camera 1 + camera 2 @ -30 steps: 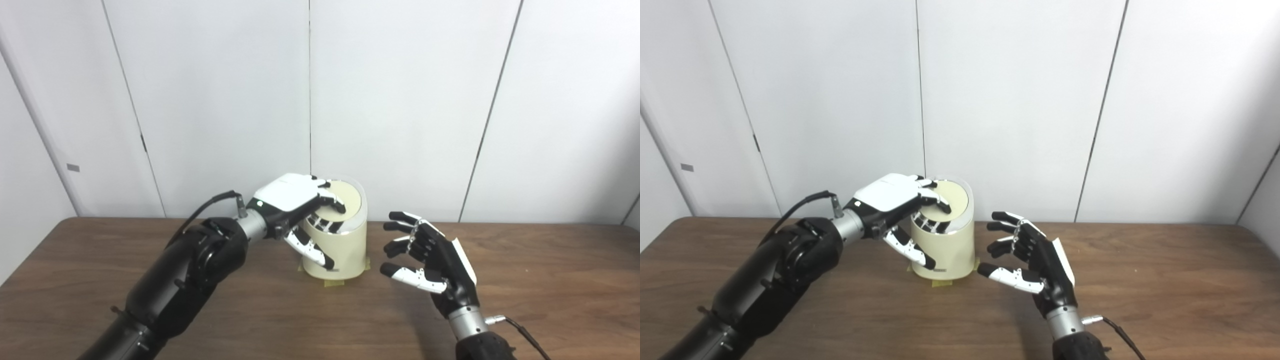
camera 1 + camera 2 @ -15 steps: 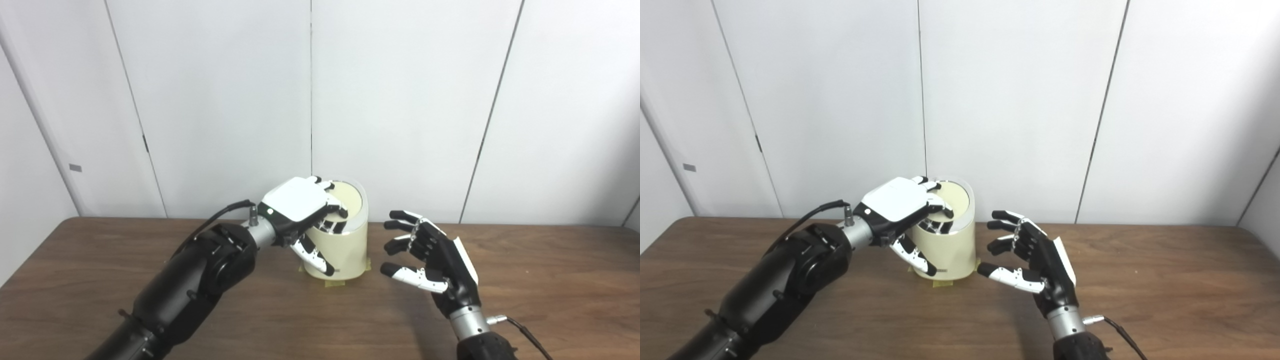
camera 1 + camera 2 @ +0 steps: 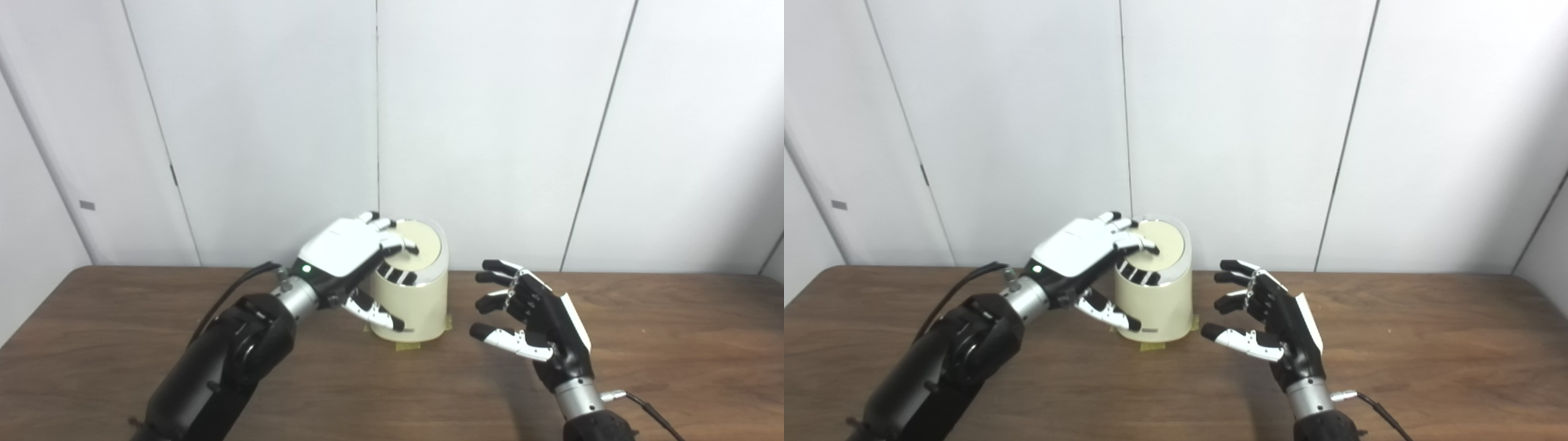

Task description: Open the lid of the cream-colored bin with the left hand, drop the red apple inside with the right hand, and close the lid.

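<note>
The cream-colored bin (image 3: 422,306) stands at the middle of the table, near the back wall. Its round lid (image 3: 427,242) faces up, and the lid's near part is covered. My left hand (image 3: 343,251) lies over that near edge, fingers spread with their tips resting on the lid and the thumb hanging in front of the bin's wall. It grips nothing. To the right of the bin, my right hand (image 3: 539,315) hovers well above the table, open and empty, palm turned toward the bin. No red apple shows in either view.
Yellow tape (image 3: 409,346) holds the bin's base to the brown wooden table (image 3: 674,343). White wall panels stand close behind the bin. A cable (image 3: 643,407) trails from my right wrist.
My left hand has turned a little, with its fingertips still on the lid. My right hand has barely moved.
</note>
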You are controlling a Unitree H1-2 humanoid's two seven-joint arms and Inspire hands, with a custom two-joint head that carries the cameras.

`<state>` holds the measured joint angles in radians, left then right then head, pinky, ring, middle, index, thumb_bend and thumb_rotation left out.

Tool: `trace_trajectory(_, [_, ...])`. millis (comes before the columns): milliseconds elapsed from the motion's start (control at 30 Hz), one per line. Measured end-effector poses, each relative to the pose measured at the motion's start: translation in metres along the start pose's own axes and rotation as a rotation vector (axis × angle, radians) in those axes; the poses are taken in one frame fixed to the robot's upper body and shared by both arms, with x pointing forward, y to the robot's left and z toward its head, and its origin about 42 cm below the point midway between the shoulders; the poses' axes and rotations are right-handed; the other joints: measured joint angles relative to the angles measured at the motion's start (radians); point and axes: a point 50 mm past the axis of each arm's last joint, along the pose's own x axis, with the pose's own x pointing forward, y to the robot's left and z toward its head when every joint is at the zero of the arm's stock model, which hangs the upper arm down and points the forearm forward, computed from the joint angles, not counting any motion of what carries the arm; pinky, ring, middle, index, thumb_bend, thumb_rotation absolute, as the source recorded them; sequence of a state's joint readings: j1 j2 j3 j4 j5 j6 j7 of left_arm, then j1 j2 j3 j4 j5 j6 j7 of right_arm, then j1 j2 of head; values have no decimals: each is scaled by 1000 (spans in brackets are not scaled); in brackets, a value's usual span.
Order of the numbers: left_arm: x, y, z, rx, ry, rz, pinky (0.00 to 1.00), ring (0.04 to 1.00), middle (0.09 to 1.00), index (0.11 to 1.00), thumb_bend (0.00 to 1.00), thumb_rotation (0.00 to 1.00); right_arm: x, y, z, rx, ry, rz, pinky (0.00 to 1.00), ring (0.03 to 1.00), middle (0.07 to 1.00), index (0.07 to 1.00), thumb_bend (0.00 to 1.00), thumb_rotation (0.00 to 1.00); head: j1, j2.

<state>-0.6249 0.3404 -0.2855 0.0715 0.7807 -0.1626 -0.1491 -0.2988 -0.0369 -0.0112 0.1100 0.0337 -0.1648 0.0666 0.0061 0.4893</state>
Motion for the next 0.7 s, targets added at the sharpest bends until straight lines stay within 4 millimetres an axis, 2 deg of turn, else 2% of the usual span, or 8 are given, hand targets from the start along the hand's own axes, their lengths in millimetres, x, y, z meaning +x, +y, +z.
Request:
trace_trajectory(67, [-2,7,-4,-64,18,77,777,902,885,875,792,339,0,1,0,2,0,0,540,532,683,706,818,232,-2,2])
trace_trajectory(100, [-3,10,-6,-111,31,110,730,882,875,859,792,328,0,1,0,3,0,0,534,530,684,706,820,234,-2,3])
trace_trajectory(233, [-18,8,-13,-384,94,196,740,856,835,829,786,289,0,0,0,4,0,-4,514,526,683,707,820,234,0,6])
trace_trajectory(367, [-54,-28,-24,-717,210,250,598,737,773,793,757,222,-1,-4,-1,8,3,-15,510,524,681,703,820,221,-2,9])
trace_trajectory(467, [-88,-68,-29,-902,329,259,578,669,729,768,727,233,-1,-5,-1,10,2,-22,512,525,678,700,815,215,-2,12])
trace_trajectory(533, [-107,-84,-29,-965,376,258,574,652,715,761,703,231,-2,-5,-1,12,3,-28,512,524,675,698,810,201,-2,12])
trace_trajectory(600, [-120,-90,-33,-1011,406,271,504,618,697,750,707,258,-2,-6,-1,14,4,-33,504,528,673,695,806,197,-6,17])
trace_trajectory(700, [-130,-88,-39,-1038,415,299,477,605,690,745,678,240,-3,-6,-1,19,7,-35,528,534,669,691,813,190,-6,17])
